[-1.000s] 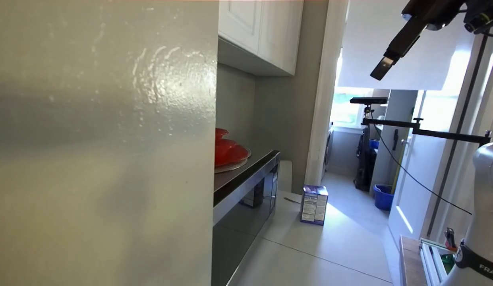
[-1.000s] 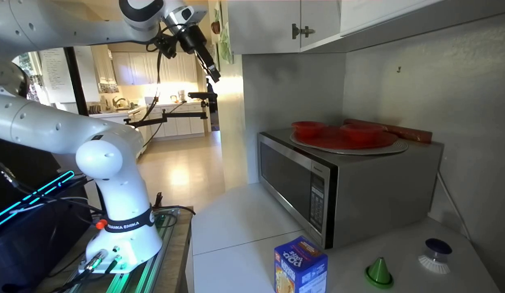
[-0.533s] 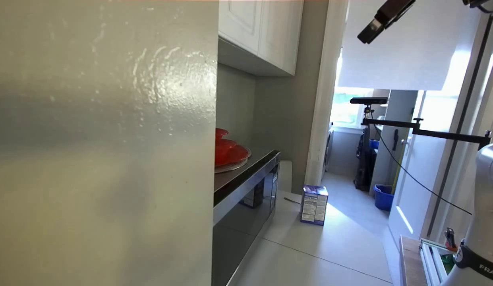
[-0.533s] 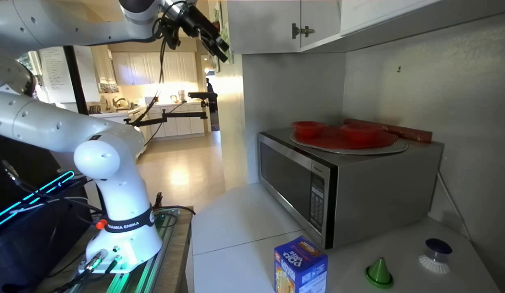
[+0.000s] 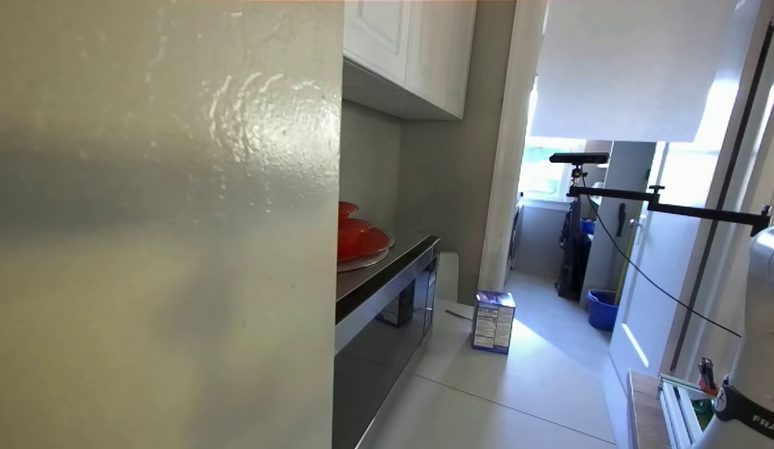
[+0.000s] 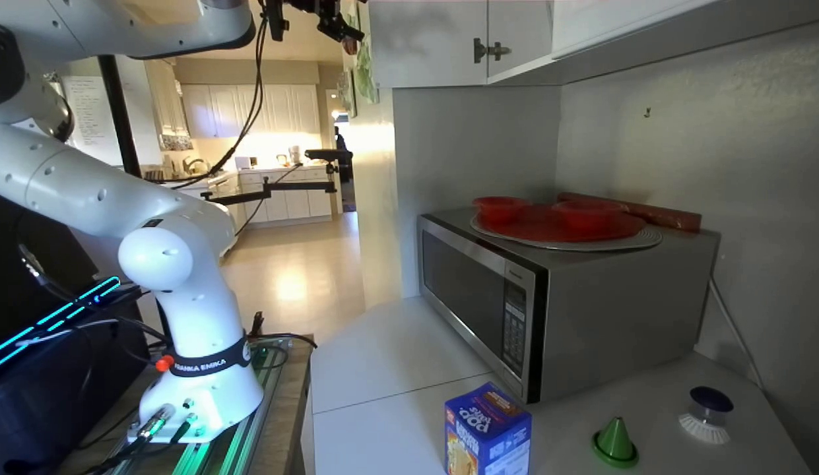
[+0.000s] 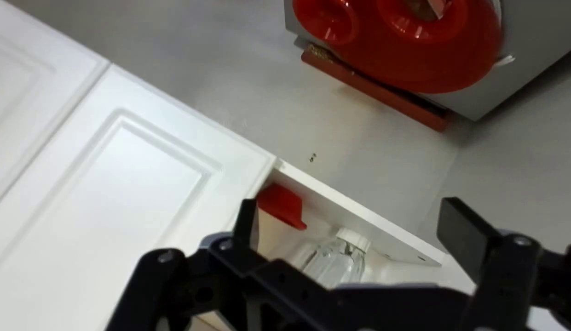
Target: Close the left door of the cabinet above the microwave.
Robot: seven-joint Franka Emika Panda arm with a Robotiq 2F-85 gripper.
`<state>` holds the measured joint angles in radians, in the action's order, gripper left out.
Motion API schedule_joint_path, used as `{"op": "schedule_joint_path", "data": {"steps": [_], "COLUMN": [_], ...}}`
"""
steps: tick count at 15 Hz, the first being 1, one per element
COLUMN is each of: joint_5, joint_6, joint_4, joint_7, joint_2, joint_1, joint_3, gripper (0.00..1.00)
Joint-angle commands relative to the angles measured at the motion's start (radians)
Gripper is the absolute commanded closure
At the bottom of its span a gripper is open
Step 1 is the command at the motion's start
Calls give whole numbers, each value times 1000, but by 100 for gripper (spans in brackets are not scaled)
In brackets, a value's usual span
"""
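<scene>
low in the wrist view, the gripper (image 7: 352,220) faces the white cabinet (image 7: 184,207), jaws spread, holding nothing. in an exterior view it has climbed to the top edge, appearing just beside the left door (image 6: 427,43), which hangs unmoved, swung open above the microwave (image 6: 567,303). in an exterior view it has risen out of frame, the closed neighbouring doors (image 5: 379,34) unaltered. likely the reach is finishing; the push remains undone.

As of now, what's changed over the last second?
The gripper rose: in an exterior view it has left the frame, and where it still shows it sits near the top edge. No grasp or release is visible; it now stands open, holding nothing. Unchanged: the left door still open, the microwave and box in place.
</scene>
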<state>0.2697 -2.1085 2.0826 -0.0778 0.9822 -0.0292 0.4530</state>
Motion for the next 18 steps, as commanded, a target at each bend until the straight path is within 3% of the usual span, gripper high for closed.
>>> {"op": "schedule_joint_path", "data": {"steps": [1, 7, 14, 18], "joint_5": [18, 44, 253, 321], "joint_6": [4, -21, -226, -273], "joint_4": [-16, -3, -200, -325], "joint_7": [-12, 1, 182, 283], "joint_2": [-16, -15, -167, -247], "joint_1": [-15, -7, 46, 39], "joint_3": [4, 1, 42, 110], "gripper": [0, 0, 0, 0]}}
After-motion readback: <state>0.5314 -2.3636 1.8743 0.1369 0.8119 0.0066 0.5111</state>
